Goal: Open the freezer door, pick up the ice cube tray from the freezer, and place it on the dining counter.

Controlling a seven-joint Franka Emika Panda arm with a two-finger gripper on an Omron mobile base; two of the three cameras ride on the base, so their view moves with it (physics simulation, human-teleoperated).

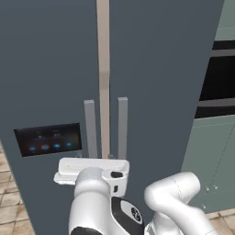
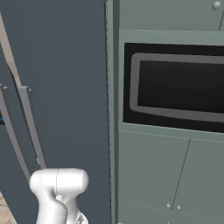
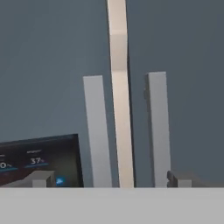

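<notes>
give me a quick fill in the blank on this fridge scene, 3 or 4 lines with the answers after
1. The freezer door is ____, flush with the plain door beside it.
2. The black panel shows small lights coloured ____.
3. The strip between the two doors is coloured ____.
4. The gripper has its jaws ____, holding nothing.

Missing words: closed; blue; tan; open

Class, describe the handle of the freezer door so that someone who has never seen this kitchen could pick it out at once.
Start at the tall slate-grey fridge with a tan strip between its two doors. Two grey vertical bars flank that strip. The freezer door's handle is the left bar, the one beside the black panel of blue lights; the other handle hangs on the plain door.
</notes>
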